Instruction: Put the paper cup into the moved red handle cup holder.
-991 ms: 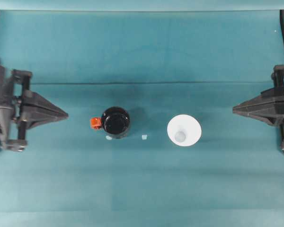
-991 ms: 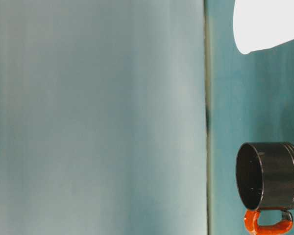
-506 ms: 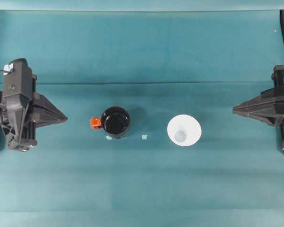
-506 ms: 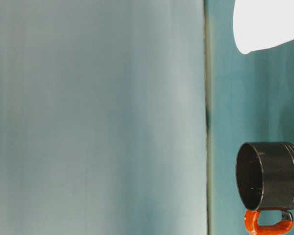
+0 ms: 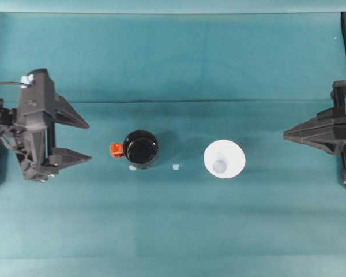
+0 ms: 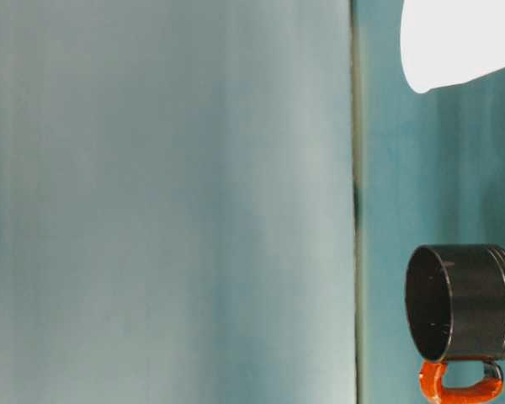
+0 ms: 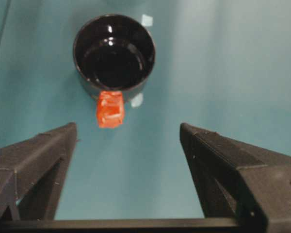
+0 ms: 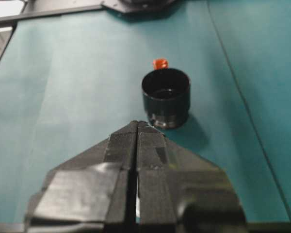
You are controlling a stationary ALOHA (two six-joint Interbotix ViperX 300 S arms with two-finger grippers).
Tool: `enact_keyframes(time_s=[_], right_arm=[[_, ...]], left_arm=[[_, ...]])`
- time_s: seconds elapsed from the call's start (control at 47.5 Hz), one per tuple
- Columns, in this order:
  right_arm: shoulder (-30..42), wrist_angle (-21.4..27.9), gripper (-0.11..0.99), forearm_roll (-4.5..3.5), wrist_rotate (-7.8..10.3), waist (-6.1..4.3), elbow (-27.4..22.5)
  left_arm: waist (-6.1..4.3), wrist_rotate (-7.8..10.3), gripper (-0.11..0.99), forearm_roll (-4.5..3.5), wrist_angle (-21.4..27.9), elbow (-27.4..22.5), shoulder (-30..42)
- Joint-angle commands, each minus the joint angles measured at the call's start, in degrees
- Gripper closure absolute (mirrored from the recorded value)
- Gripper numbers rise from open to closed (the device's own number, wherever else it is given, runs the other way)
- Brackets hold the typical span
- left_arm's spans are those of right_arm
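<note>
The red handle cup holder (image 5: pixel 140 149) is a glossy black cup standing upright left of the table's middle, its red handle (image 5: pixel 116 150) pointing left. It also appears in the side view (image 6: pixel 467 303), the left wrist view (image 7: pixel 114 53) and the right wrist view (image 8: pixel 166 97). The white paper cup (image 5: pixel 224 159) stands apart to the holder's right, mouth up, and its wall shows at table level (image 6: pixel 459 42). My left gripper (image 5: pixel 89 140) is open a short way left of the handle, which lies just beyond its fingertips (image 7: pixel 128 127). My right gripper (image 5: pixel 285 134) is shut at the right edge, its tip (image 8: pixel 137 124) facing the holder.
Teal cloth (image 5: pixel 173 231) covers the whole table, with a fold line running across behind the cups. Two small pale marks lie on it, one (image 5: pixel 175 167) between the cups and one (image 5: pixel 132 168) at the holder's front. Black frame rails stand at both far corners.
My left gripper has gone from shut to open and shifted slightly right towards the holder's handle. The right gripper, the holder and the paper cup have stayed put.
</note>
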Motion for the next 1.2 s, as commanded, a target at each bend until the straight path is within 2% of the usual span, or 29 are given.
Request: enact_keyframes(time_s=[0.0, 0.211, 0.337, 0.464, 0.611, 0.674, 1.18], right_arm=[[0.35, -0.26, 0.98, 0.18, 0.44, -0.09, -0.97], [0.35, -0.35, 0.98, 0.18, 0.53, -0.09, -0.88], [0.35, -0.26, 0.98, 0.09, 0.53, -0.09, -0.97], [0.26, -0.26, 0.98, 0.09, 0.53, -0.09, -0.97], [0.18, -0.26, 0.98, 0.18, 0.44, -0.09, -0.97], [0.18, -0.26, 0.98, 0.09, 0.44, -0.09, -0.97], [0.18, -0.26, 0.98, 0.18, 0.44, -0.09, -0.88]], left_arm=[[0.26, 0.09, -0.07, 0.26, -0.35, -2.37, 2.29], [0.7, 0.62, -0.1, 0.35, 1.67, -7.21, 10.63], [0.88, 3.96, -0.1, 0.44, 4.22, -9.32, 14.5], [1.67, 6.15, -0.1, 0.35, 5.8, -10.02, 16.79], [3.34, 6.5, -0.1, 0.35, 5.8, -10.02, 18.11], [3.69, 6.68, -0.1, 0.35, 5.8, -10.02, 19.07], [3.78, 6.59, -0.1, 0.44, 5.62, -11.6, 24.79]])
